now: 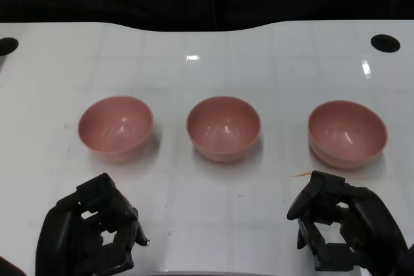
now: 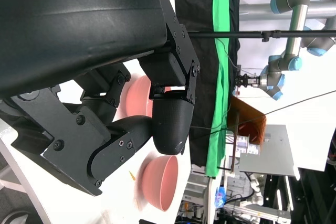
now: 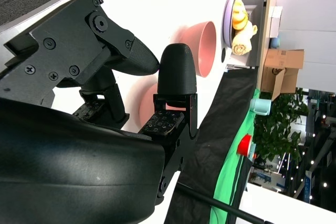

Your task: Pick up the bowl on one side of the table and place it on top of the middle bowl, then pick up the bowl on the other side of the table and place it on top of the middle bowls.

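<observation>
Nearest, the left hand (image 1: 90,234) and right hand (image 1: 343,227) hover above the white table (image 1: 194,224), fingers loosely curled, grasping nothing; beyond them stand the left bowl (image 1: 116,126), middle bowl (image 1: 224,127) and right bowl (image 1: 347,134), upright, well apart, unstacked

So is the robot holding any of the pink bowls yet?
No, nothing is held. The left hand and right hand hover near the table edge, apart from all three bowls.

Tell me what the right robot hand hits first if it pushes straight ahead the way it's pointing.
Most likely the middle bowl. The right robot hand hovers short of it above the table, fingers aimed to the left, past the right bowl, with only bare tabletop between. How high the fingers are is unclear, so they might pass over the rim instead.
</observation>
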Controlling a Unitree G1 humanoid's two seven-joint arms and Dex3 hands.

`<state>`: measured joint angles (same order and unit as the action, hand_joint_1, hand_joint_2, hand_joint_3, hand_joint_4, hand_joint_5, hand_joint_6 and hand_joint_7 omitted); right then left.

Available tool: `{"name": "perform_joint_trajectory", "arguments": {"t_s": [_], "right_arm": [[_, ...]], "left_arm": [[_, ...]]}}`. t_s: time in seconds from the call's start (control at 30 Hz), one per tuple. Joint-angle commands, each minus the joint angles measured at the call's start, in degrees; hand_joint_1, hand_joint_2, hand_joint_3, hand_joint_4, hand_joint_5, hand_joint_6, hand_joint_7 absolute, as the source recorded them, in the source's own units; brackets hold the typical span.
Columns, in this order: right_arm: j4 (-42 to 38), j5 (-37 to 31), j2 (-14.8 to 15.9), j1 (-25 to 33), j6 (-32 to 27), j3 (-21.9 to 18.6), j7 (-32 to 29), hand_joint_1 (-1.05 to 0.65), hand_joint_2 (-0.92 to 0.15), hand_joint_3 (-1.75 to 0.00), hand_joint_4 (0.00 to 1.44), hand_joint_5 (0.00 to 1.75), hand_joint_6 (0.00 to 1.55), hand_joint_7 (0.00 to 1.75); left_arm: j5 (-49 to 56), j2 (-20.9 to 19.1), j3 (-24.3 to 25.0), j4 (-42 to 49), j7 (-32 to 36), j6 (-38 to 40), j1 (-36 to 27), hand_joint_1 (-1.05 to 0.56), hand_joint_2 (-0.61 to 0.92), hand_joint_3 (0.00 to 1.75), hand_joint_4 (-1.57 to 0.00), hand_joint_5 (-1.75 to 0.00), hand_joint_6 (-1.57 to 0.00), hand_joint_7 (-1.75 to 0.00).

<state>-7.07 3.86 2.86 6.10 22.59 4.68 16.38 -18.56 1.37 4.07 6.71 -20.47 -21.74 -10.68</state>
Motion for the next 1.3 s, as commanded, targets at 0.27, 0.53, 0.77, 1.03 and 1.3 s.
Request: {"name": "perform_joint_trajectory", "arguments": {"t_s": [0.27, 0.53, 0.77, 1.03, 1.3], "right_arm": [[1.6, -1.3, 3.1, -1.5, -2.0, -0.7, 0.6, -0.16, -0.59, -0.81, 0.65, 1.32, 0.76, 0.83], [2.6, -8.5, 7.8, -4.0, -1.7, -1.4, -1.9, -0.27, -0.87, -0.11, 0.48, 0.91, 0.72, 0.25], [4.0, -17.0, 11.5, -5.5, -1.3, -1.9, -6.5, -0.41, -0.92, -0.04, 0.37, 0.60, 0.55, 0.03], [7.1, -29.7, 16.0, -9.2, -5.0, -2.4, -12.2, -0.52, -0.88, -0.01, 0.39, 0.51, 0.53, 0.01], [6.1, -44.1, 18.9, -13.5, -11.5, 1.2, -15.6, -0.55, -0.89, 0.00, 0.35, 0.39, 0.45, 0.00]], "left_arm": [[0.4, -0.7, 0.4, -0.4, -0.3, -0.2, -0.5, -0.17, 0.45, 1.22, -0.92, -1.50, -0.91, -1.35], [0.3, -0.5, 0.2, -0.3, -0.5, -0.4, -0.7, -0.19, 0.46, 1.17, -0.93, -1.47, -0.91, -1.35], [0.8, -0.2, 0.0, 0.3, -0.2, -1.2, -0.6, -0.18, 0.46, 1.19, -0.93, -1.48, -0.91, -1.35], [0.6, -0.4, 0.0, 0.0, -0.4, -0.8, -0.6, -0.19, 0.47, 1.15, -0.93, -1.48, -0.91, -1.35], [0.1, -0.4, 0.1, -0.3, -0.5, -0.1, -0.5, -0.18, 0.47, 1.15, -0.94, -1.46, -0.93, -1.33]]}}
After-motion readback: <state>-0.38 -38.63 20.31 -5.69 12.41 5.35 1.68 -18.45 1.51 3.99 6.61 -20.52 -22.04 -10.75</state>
